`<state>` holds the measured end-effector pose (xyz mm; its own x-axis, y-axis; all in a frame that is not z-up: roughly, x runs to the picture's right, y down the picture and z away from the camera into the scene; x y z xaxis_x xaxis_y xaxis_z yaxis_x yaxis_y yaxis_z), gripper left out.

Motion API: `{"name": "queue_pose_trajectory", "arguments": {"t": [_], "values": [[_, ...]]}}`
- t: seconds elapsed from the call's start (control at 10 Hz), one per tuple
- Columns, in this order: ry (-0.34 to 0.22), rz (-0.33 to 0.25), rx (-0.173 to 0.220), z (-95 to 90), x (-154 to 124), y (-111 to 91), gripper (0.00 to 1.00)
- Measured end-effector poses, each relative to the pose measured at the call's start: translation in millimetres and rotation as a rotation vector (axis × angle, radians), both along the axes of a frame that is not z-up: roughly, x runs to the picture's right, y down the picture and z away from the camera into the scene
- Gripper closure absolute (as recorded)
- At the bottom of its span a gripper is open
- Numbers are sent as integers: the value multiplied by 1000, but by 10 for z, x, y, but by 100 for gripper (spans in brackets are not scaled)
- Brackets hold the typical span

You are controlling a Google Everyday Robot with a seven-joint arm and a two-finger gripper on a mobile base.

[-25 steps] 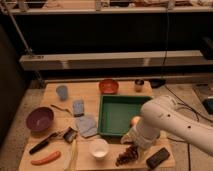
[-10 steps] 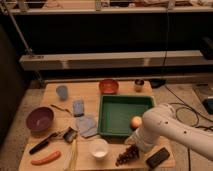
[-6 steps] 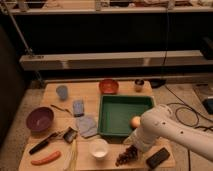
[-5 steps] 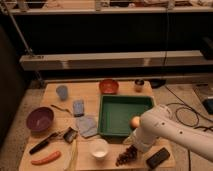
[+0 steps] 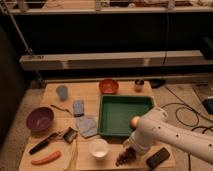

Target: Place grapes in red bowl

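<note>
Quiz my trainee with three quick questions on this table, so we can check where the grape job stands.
1. True or false: the grapes lie in the red bowl.
2. Pick one: the gripper is (A) over the purple bowl, (B) low at the grapes near the front edge of the table, (C) inside the green tray.
3. Short answer: what colour is the bowl nearest the grapes?

Key
1. False: they lie on the table, far from that bowl.
2. B.
3. White: the white bowl stands right beside them.
</note>
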<state>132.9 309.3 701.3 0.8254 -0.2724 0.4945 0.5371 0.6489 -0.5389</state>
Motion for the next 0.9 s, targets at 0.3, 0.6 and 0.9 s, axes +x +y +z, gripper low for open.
{"name": "queue_pose_trajectory", "arguments": {"t": [0.3,0.6,0.9], "values": [[28,-10,26,52,-5,52,35],[50,-19,36,98,26,100,35],[64,-25,36,163,64,133,35]]}}
